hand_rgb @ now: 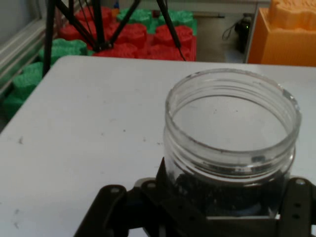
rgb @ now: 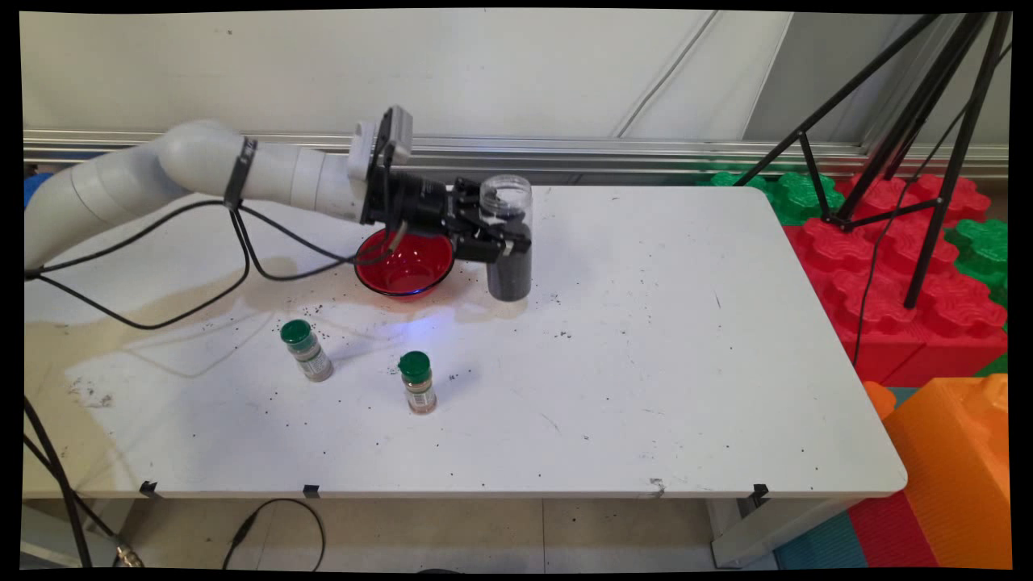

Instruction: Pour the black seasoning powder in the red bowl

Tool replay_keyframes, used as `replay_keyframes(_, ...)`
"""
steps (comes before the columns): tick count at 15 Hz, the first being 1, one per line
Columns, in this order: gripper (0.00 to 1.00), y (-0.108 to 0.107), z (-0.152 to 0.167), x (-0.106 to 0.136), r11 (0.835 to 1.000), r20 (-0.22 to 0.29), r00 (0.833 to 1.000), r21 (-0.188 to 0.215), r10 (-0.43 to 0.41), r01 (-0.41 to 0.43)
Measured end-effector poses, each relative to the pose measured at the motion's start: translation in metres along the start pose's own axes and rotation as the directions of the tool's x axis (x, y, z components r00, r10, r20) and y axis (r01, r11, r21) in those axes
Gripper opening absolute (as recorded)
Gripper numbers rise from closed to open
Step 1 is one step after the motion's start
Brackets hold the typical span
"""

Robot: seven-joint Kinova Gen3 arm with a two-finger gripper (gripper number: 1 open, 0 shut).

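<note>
My gripper (rgb: 507,239) is shut on a clear open-topped jar (rgb: 508,242) holding dark grains, which stands upright on or just above the table to the right of a red bowl (rgb: 405,263). In the hand view the jar (hand_rgb: 232,143) fills the lower right, its open mouth toward the top, with the gripper (hand_rgb: 217,207) clamped around its dark lower part. Two small spice bottles with green caps stand nearer the front: one at the left (rgb: 307,349) and one in front of the bowl (rgb: 418,382).
Dark grains lie scattered on the white table (rgb: 662,339) around the bowl and bottles. A brownish shadow spreads over the table's left part. Beyond the right edge are red, green and orange foam blocks (rgb: 896,266) and a black tripod (rgb: 912,121).
</note>
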Motion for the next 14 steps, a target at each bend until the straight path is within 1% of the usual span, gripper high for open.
replay_keyframes(3,0.00,-0.008,-0.009,0.011,1.000,-0.008,1.000,0.015,-0.006,0.006)
replay_keyframes(6,0.00,-0.020,-0.022,0.025,0.999,-0.018,1.000,0.039,-0.012,0.013)
replay_keyframes(11,0.00,-0.042,-0.044,0.045,0.995,-0.031,0.999,0.090,-0.028,0.031)
replay_keyframes(14,0.00,-0.054,-0.056,0.052,0.992,-0.035,0.999,0.121,-0.033,0.037)
